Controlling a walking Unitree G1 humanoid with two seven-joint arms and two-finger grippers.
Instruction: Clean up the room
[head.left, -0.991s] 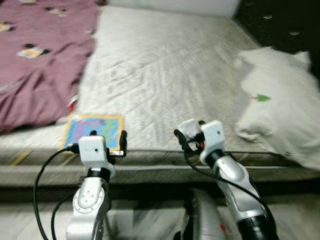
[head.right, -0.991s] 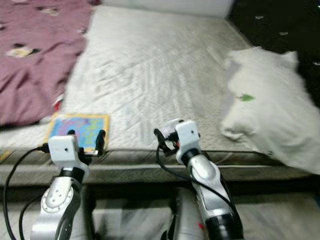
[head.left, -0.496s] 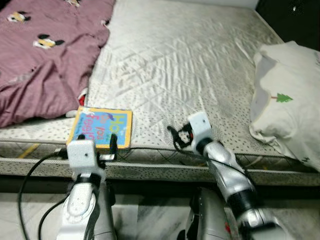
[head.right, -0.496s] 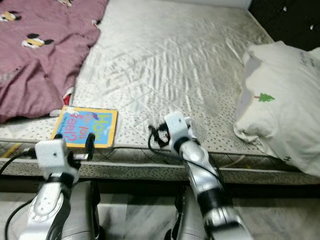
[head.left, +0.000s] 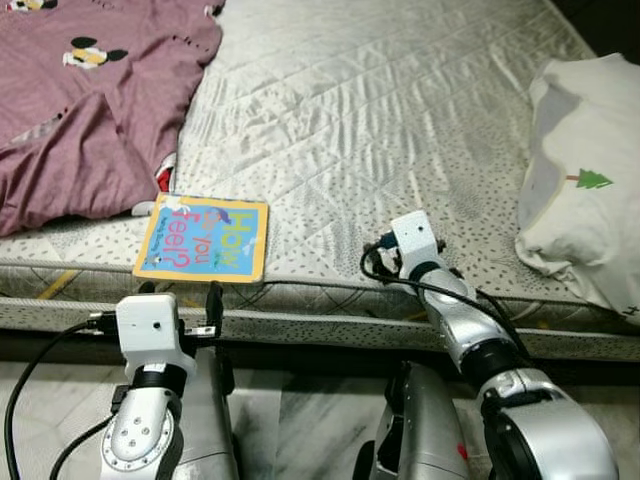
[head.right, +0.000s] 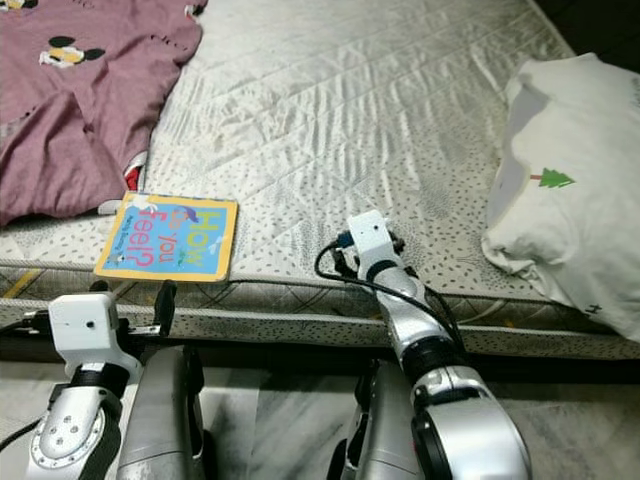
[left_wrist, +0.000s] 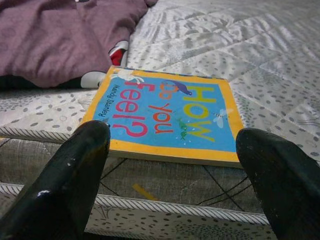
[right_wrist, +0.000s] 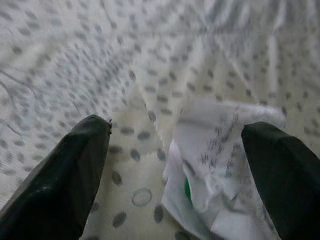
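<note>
Grey-speckled mattress fabric (head.left: 400, 120) covers the bed ahead of us, quilted in diamonds and bare of sheets. Our right tool (right_wrist: 175, 175) reaches out over the near edge of the mattress at about one o'clock, its two black fingers (right_wrist: 65, 175) spread wide. Between them, in the right wrist view, lies a crumpled white paper slip (right_wrist: 220, 165) with faint print and a touch of green beneath it; the fingers stand on either side of it, and we cannot tell whether they touch it.

Our left tool (left_wrist: 175, 185) hangs higher, at about eleven o'clock, just short of the mattress side, its fingers (left_wrist: 70, 180) likewise apart and holding nothing. Straight beyond it lies a children's book (head.left: 203, 238), flat on the mattress at the very edge, blue cover with a yellow border and the words "How do you feel?" in coloured letters.

Past the book, towards ten o'clock, a maroon blanket (head.left: 80, 120) with cartoon mouse prints is heaped over the far left part of the bed, and a small red and white item (head.left: 165, 178) peeks from under its hem near the book's far corner. At two o'clock a white pillow (head.left: 585, 210) with a small green tree printed on it rests on the mattress, well apart from the right tool.
</note>
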